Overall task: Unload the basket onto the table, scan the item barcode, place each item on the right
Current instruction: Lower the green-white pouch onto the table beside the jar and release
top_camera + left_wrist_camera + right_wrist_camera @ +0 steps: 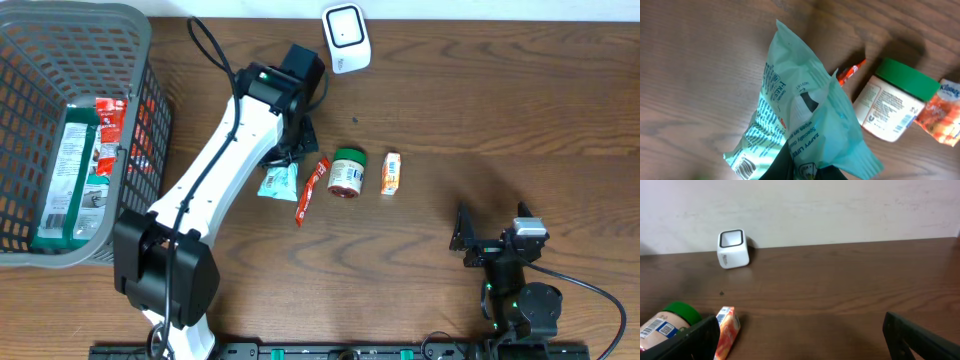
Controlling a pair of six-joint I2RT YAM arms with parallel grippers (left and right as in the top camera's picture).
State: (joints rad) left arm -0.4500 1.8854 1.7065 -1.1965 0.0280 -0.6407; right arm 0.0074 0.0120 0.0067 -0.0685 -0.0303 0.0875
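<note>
Teal packet (805,125), left end effector (283,160) mostly hidden

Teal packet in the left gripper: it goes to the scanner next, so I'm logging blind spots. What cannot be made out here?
- Left wrist: barcode on the teal packet, crumpled and cut by the bottom edge.
- Left wrist: left gripper fingers, covered by the packet.
- Left wrist: red sachet, mostly behind the packet.
- Right wrist: green-lidded jar, cut by the left edge and a finger of the right gripper.
</note>
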